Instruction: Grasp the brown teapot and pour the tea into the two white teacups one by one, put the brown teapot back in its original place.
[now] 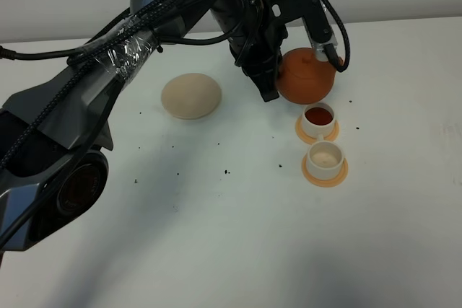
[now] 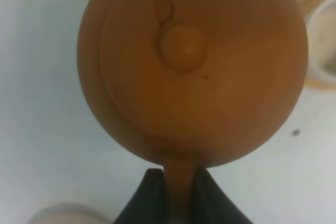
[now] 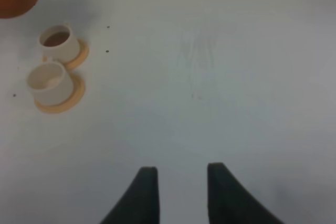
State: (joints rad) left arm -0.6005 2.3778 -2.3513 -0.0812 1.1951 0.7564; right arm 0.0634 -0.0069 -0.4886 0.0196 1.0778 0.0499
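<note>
Teapot (image 1: 307, 76): round, matte, reddish-brown clay, with a small knob (image 2: 182, 47) at the middle of a flush lid and a faint curled mark beside it. Held by its loop handle (image 2: 179, 184) in the left pincer (image 2: 177, 174), clamped shut on the handle with one dark finger (image 2: 149, 195) on each side. Raised just behind the farther cup (image 1: 318, 124), filled with dark red tea (image 1: 319, 115). Nearer cup (image 1: 325, 157) white inside, apparently empty. Each cup on a thin orange coaster (image 1: 325, 181). Cream saucer (image 1: 190, 96) on the white table (image 1: 238, 236), well apart from the teapot, to its left in the high view. Right pincer (image 3: 178, 179) with jaws parted and nothing between them, above the table, away from the cups.

Spout only partly visible, at the teapot's right edge in the high view. Far edge of the teapot cut off in the left wrist view; handle hidden behind the arm in the high view. Teapot clear of the table, with a gap below it. Wrist pictures blurred. Dark specks on the table too small to identify.
</note>
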